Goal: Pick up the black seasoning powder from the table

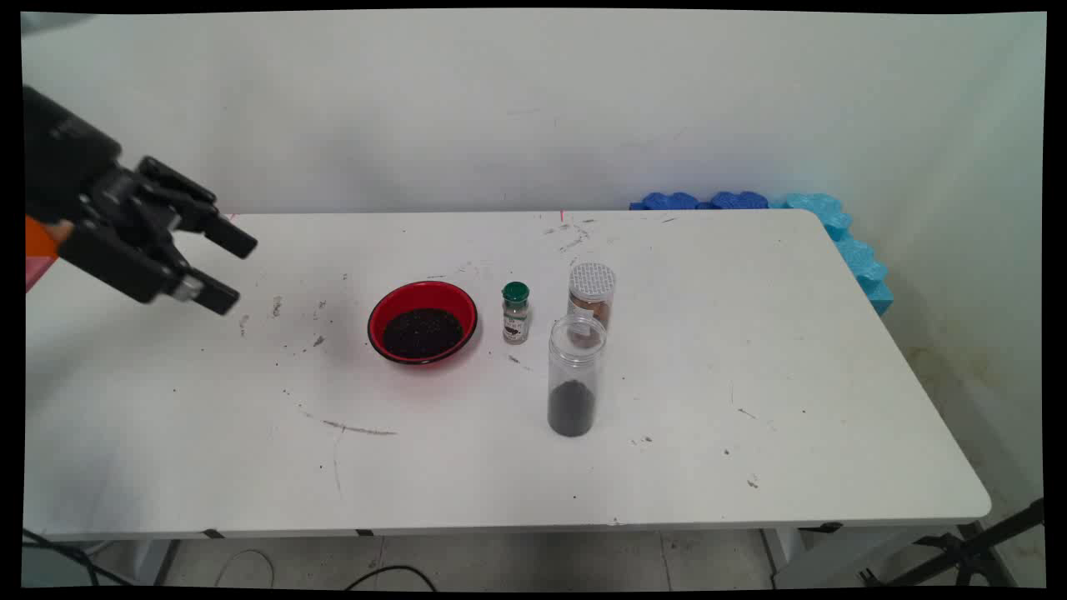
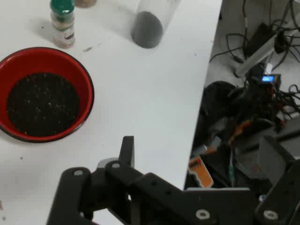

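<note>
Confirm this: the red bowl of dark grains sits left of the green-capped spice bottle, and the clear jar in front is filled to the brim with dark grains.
Not quite. The main view shows the clear jar holds dark grains only in its bottom part; the rest is empty. The other part stands: the red bowl of dark grains sits left of the green-capped spice bottle.

A white table [image 1: 750,350] is carrying a red bowl [image 1: 423,322]. A green-capped spice jar [image 1: 515,313], a white-lidded jar [image 1: 591,297] and a clear jar [image 1: 575,387] are standing beside it.
</note>
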